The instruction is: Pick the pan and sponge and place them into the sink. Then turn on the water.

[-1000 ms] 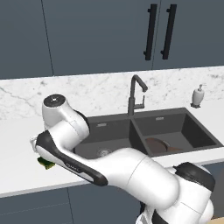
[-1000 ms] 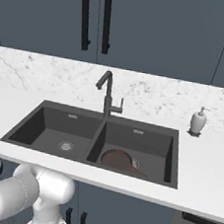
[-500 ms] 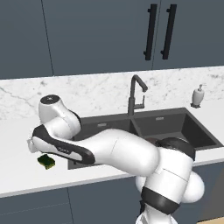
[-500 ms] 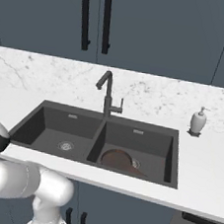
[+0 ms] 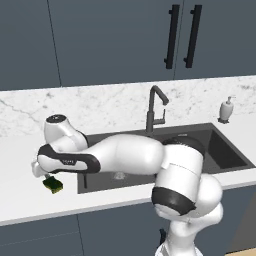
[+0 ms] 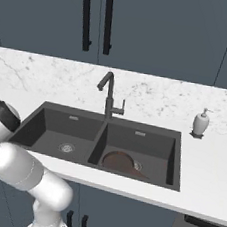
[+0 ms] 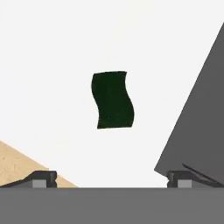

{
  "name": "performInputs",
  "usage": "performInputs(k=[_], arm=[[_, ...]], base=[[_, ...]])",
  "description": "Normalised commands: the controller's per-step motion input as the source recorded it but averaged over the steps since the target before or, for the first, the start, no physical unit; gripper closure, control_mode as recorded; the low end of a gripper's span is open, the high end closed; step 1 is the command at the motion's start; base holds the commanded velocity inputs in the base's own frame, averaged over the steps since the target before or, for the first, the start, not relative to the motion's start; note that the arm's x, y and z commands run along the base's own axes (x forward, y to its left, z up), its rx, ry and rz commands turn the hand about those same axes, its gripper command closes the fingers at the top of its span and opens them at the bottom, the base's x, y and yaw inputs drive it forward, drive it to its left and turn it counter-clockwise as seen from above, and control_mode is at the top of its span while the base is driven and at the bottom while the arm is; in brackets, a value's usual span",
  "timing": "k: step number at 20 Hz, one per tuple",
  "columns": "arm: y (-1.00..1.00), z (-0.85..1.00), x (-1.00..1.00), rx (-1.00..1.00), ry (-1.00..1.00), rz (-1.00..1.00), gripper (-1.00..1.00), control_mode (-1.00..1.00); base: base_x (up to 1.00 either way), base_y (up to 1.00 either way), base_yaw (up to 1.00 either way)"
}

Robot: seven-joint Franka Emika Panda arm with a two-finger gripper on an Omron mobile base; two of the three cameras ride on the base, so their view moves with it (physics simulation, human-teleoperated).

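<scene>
Sponge [image 5: 53,185] left of sink [image 5: 225,152]; pan [image 6: 120,161] inside.

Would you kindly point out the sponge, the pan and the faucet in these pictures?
sponge [image 7: 112,99]: hand view, middle of its dark green top.
pan [image 6: 118,161]: right base view, reddish-brown inside, in the sink's right basin.
faucet [image 6: 108,97]: right base view, on its upright neck.

No writing, label, brand, number or sign can be read anywhere in these pictures.
</scene>
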Motion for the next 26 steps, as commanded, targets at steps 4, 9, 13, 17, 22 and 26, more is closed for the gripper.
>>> performInputs(k=[4, 9, 13, 17, 22, 26], arm=[[0.23, -0.33, 0.1, -0.03, 0.0, 0.0, -1.0, -1.0], [0.14, -0.25, 0.08, -0.02, 0.0, 0.0, -1.0, -1.0], [0.06, -0.26, 0.11, -0.01, 0.0, 0.0, -1.0, -1.0], [0.0, -0.25, 0.03, 0.0, 0.03, 0.0, -1.0, -1.0], [0.12, -0.25, 0.02, -0.03, 0.0, 0.0, -1.0, -1.0], [0.02, -0.22, 0.11, -0.01, 0.0, 0.0, -1.0, -1.0]], base=[[0.0, 0.0, 0.0], [0.0, 0.0, 0.0], [0.0, 0.0, 0.0], [0.0, 0.0, 0.0], [0.0, 0.0, 0.0], [0.0, 0.0, 0.0]])
